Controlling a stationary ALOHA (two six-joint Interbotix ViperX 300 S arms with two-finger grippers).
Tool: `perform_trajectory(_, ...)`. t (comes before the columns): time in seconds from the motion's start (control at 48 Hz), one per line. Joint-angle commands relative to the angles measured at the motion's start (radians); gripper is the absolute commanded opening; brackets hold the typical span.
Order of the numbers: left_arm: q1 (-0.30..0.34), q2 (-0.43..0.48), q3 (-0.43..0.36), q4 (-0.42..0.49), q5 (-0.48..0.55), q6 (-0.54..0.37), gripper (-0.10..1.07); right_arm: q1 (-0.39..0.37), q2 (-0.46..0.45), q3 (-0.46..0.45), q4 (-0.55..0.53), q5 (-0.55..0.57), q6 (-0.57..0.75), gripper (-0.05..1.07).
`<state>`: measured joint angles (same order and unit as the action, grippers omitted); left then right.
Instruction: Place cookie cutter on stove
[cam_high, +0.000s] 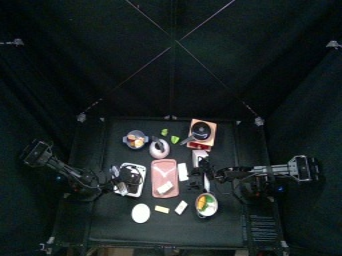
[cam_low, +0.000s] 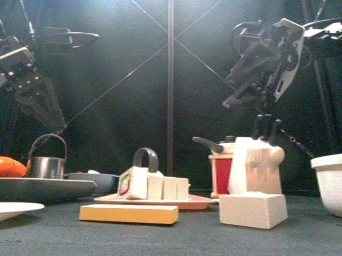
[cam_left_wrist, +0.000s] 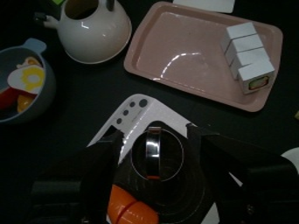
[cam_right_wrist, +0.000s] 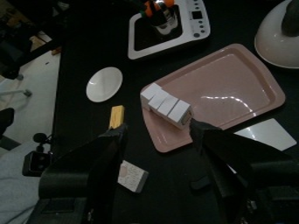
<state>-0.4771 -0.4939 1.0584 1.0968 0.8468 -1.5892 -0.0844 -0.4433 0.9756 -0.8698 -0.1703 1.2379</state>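
Note:
The cookie cutter (cam_left_wrist: 152, 150) is a small metal ring with an arched handle. It stands on the white-rimmed stove (cam_left_wrist: 126, 114) beside an orange piece (cam_left_wrist: 128, 208), at the table's left (cam_low: 47, 160). My left gripper (cam_left_wrist: 158, 164) hangs above it, open wide, with one jaw on each side of the cutter and nothing held. A wood and red block with a dark pan on it sits at the back right of the table (cam_low: 219, 175). My right gripper (cam_right_wrist: 166, 162) is open to the right of the pink tray and holds nothing.
A pink tray (cam_left_wrist: 193, 52) with white blocks (cam_left_wrist: 249, 54) lies mid-table. A white kettle (cam_left_wrist: 93, 31) and a blue bowl (cam_left_wrist: 24, 79) stand behind the white-rimmed stove. Near the front are a white plate (cam_right_wrist: 104, 83), a yellow block (cam_right_wrist: 114, 116) and a white cube (cam_right_wrist: 131, 175).

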Motion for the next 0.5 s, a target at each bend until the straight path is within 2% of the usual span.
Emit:
perform_trajectory(0.0, 0.000, -0.005, -0.026, 0.021, 0.002, -0.002, 0.94, -0.002, -0.008, -0.012, 0.002, -0.003, 0.000, 0.91)
perform_trajectory(0.25, 0.015, -0.005, -0.034, 0.121, -0.009, -0.006, 0.94, 0.000, 0.009, -0.014, 0.003, -0.003, 0.005, 0.91)
perform_trajectory(0.479, 0.034, -0.005, -0.051, 0.130, -0.012, -0.021, 0.94, -0.002, 0.028, -0.034, 0.038, 0.002, 0.009, 0.91)
